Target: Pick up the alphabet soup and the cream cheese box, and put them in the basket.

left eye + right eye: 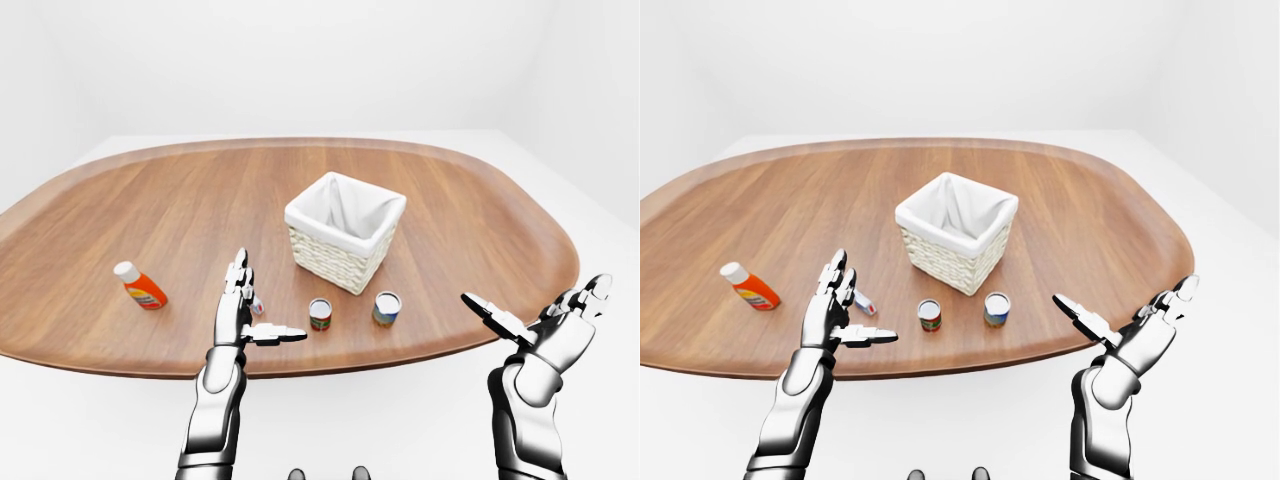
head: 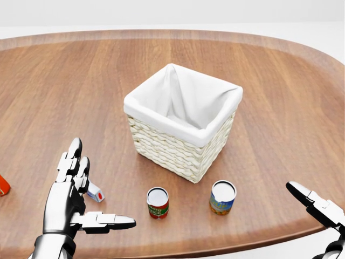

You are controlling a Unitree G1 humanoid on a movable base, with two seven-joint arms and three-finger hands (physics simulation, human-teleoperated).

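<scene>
both hands, left hand [image 2: 73, 202] and right hand [image 1: 545, 330], spread empty; two cans [image 2: 157, 202] stand below the basket [image 2: 183, 121], orange bottle [image 1: 140, 285] far left.

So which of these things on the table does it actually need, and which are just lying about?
Needed:
wicker basket
small box beside the left hand, likely the cream cheese
blue-labelled can, probably the alphabet soup; the label is too small to read

Lying about:
red-and-green can
orange bottle, upright
</scene>
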